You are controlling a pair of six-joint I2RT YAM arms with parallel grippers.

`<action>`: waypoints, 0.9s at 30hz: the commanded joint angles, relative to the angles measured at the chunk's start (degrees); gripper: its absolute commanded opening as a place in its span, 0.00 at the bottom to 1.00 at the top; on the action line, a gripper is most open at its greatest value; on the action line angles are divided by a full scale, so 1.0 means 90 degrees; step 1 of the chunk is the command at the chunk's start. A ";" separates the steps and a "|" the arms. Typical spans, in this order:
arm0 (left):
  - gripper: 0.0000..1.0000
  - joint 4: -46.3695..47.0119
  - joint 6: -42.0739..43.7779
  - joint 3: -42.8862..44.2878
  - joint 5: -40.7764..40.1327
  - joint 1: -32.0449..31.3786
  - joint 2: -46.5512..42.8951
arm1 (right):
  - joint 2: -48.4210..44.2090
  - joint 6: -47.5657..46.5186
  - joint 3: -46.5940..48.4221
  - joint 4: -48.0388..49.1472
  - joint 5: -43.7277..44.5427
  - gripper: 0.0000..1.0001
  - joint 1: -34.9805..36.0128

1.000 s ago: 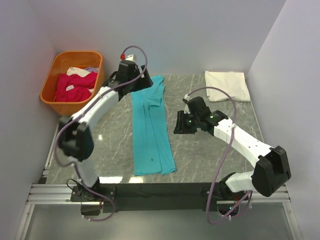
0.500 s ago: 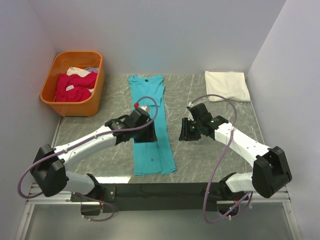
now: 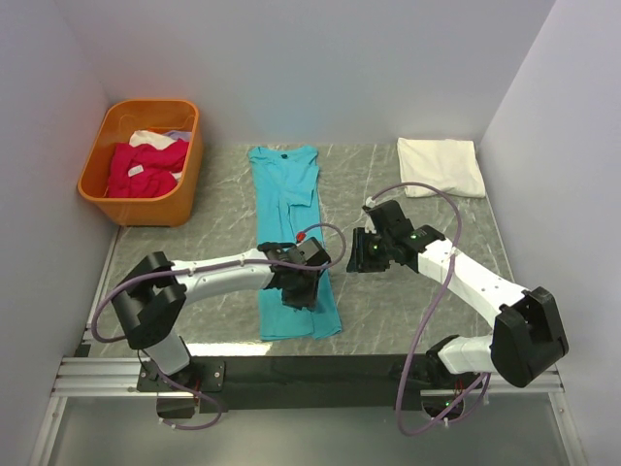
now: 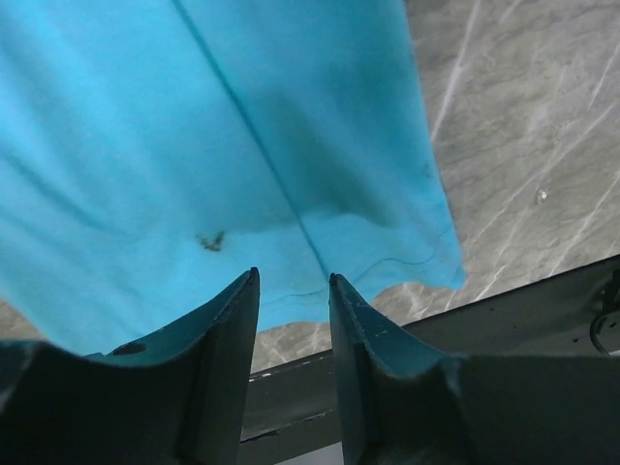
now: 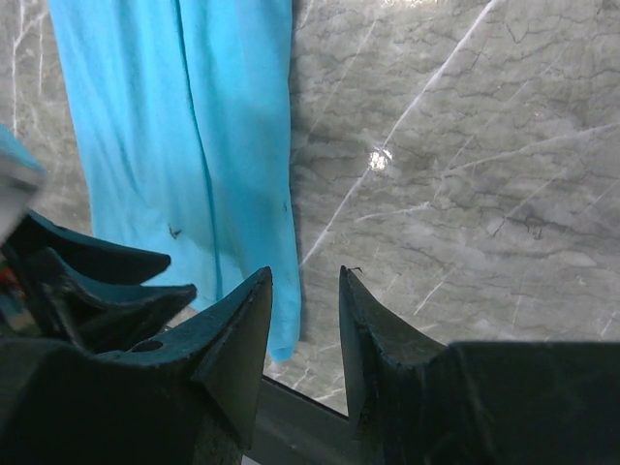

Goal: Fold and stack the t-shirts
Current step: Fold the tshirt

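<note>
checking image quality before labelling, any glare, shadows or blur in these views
Right wrist: a small bright glare spot on the marble table. Left wrist: a dark shadow lies across the turquoise t-shirt, and the left claw looks slightly soft near the lens. Top external: even light, sharp.

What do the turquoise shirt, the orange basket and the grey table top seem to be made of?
Turquoise shirt: soft matte cloth, perhaps cotton; it lies limp with creases and a stitched hem.
Orange basket: smooth moulded plastic, by its even colour and rounded rim.
Grey table top: glossy, white-veined like marble; real stone or printed laminate, unclear.
</note>
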 commanded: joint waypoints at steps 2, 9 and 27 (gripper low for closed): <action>0.41 -0.0084 -0.0004 0.0469 0.0154 -0.0264 0.0280 | -0.0162 -0.0117 -0.0095 0.0129 -0.0040 0.41 -0.0028; 0.40 -0.0367 -0.0013 0.0743 0.0116 -0.0479 0.0817 | -0.0094 -0.0156 -0.0037 0.0139 -0.0050 0.41 -0.0028; 0.44 -0.0923 -0.0559 0.0529 -0.0646 -0.0479 0.0116 | -0.0035 0.0019 -0.0427 0.0168 -0.1072 0.42 -0.0096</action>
